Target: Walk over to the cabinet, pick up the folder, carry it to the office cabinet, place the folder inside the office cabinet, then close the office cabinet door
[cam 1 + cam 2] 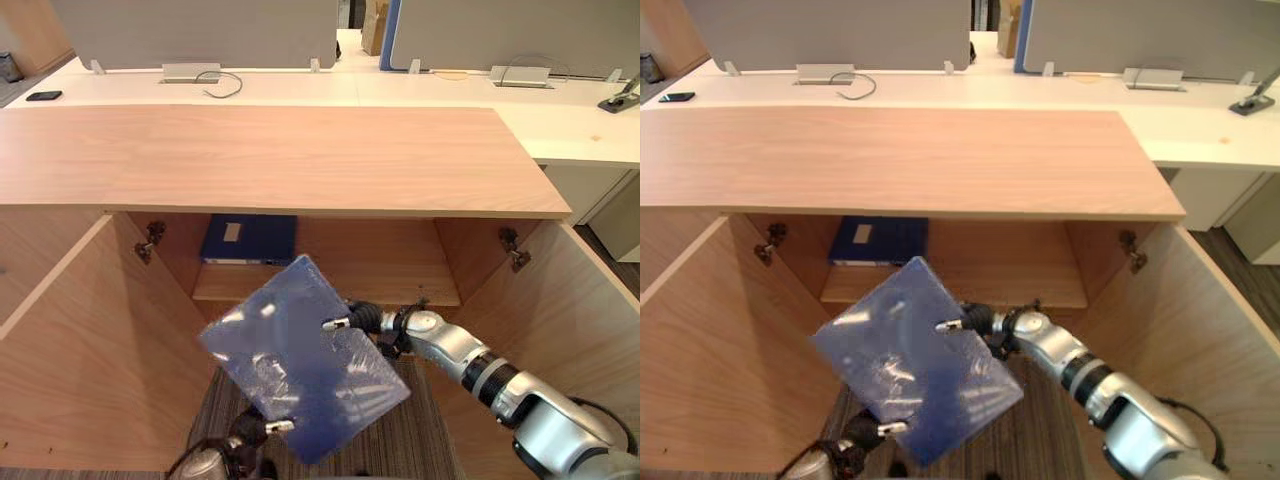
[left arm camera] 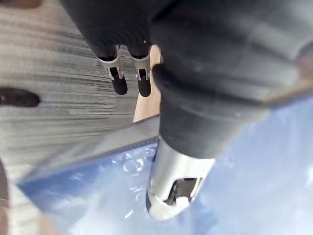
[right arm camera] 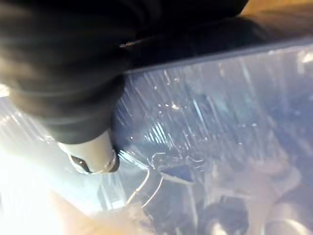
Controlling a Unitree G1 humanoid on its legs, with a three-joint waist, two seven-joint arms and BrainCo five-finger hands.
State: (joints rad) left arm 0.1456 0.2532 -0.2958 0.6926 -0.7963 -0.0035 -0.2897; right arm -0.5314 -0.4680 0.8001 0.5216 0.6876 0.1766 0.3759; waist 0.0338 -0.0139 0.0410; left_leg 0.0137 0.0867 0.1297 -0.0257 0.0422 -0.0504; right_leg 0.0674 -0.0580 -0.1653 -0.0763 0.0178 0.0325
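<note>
Left eye view: translucent blue plastic folder (image 1: 300, 360) held up in the air in front of the light wooden cabinet (image 1: 280, 160), below its top and over the grey striped carpet (image 1: 420, 440). The broad face looks up. The long axis runs diagonally, from far left to near right, with one corner pointing at the cabinet's shelf (image 1: 380, 285). The right hand (image 1: 365, 320) pinches the folder's far right edge, thumb on top. The left hand (image 1: 250, 428) opens at the near edge, thumb on top too. Both cabinet doors are open. A dark blue flat binder (image 1: 250, 240) lies on the shelf, left part, apart from the folder.

Right eye view: same hold and same diagonal. A white desk (image 1: 940, 88) stands behind the cabinet, with a small black phone (image 1: 677, 97) at its left end.

Left wrist view: silver thumb (image 2: 171, 191) pressed flat on the folder's blue face. Dark-tipped fingers (image 2: 117, 81) show past the folder's edge, over the carpet.

Right wrist view: thumb tip (image 3: 93, 159) down on the scratched, see-through folder face. The fingers under it are hidden.
</note>
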